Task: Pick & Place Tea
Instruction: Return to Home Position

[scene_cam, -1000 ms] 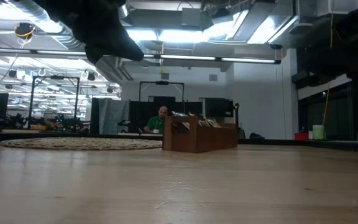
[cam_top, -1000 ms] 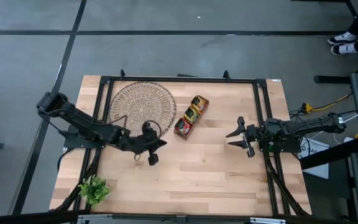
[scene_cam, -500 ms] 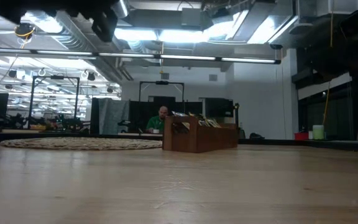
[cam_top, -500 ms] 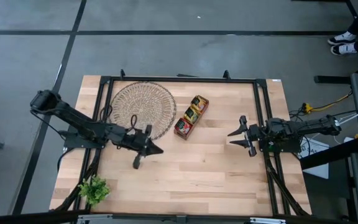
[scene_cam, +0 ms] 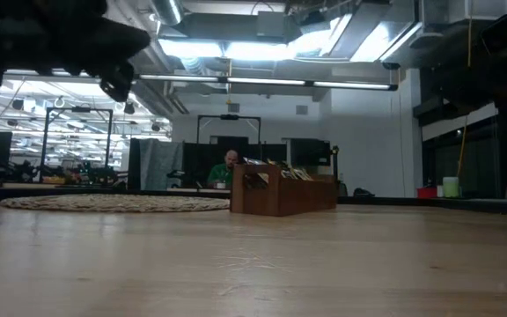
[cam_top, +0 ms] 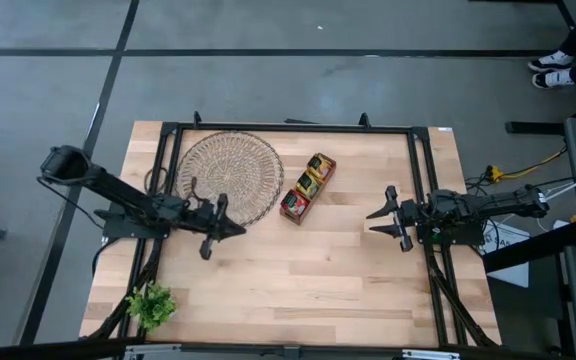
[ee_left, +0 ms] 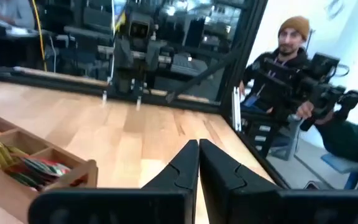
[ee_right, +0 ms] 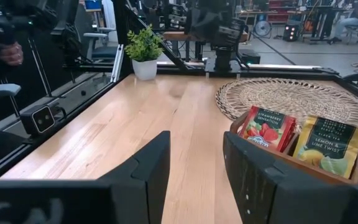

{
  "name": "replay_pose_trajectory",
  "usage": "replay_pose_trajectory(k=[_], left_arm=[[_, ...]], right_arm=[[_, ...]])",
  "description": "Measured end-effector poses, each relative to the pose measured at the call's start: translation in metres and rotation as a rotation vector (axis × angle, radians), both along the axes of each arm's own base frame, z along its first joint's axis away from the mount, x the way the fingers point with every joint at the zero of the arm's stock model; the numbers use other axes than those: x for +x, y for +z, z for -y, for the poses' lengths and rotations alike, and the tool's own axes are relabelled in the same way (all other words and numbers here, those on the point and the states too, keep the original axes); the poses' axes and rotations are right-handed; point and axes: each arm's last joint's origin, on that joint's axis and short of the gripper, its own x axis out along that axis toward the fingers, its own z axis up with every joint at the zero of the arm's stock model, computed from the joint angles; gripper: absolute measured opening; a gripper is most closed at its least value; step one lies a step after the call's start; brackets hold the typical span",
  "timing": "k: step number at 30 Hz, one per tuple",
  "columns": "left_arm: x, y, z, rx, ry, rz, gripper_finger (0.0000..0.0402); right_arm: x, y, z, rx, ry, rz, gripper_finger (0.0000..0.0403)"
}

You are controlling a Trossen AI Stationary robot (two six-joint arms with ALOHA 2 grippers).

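The tea sachets (ee_right: 267, 129), red, yellow and green, stand on edge in a narrow wooden tray (cam_top: 308, 188) at the table's middle. A round wicker dish (cam_top: 230, 177) lies flat just left of the tray. My left gripper (cam_top: 238, 229) hovers shut and empty by the dish's near rim, pointing level toward the table's right; its wrist view shows the tray (ee_left: 30, 168) off to one side of its fingertips (ee_left: 197, 149). My right gripper (cam_top: 374, 222) waits open at the right edge, pointing level toward the tray.
A small potted plant (cam_top: 151, 305) stands at the table's near left corner. A black frame (cam_top: 288, 128) runs along the far and side edges. Bare wood lies between the two grippers and toward the near edge. People sit beyond the table (ee_left: 291, 56).
My left gripper has drawn back toward the table's left edge, away from the tray, and has tipped up from slanting downward to level. Its fingers have stayed shut. The tray, the dish and my right arm have kept still.
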Motion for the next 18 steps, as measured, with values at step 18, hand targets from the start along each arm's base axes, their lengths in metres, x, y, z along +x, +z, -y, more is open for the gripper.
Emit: replay_pose_trajectory(k=[18], left_arm=[[-0.043,-0.009,-0.018,0.065,0.066,-0.001,0.0012]], right_arm=[[0.000,0.000,0.000,-0.001,-0.002,0.001,0.0149]])
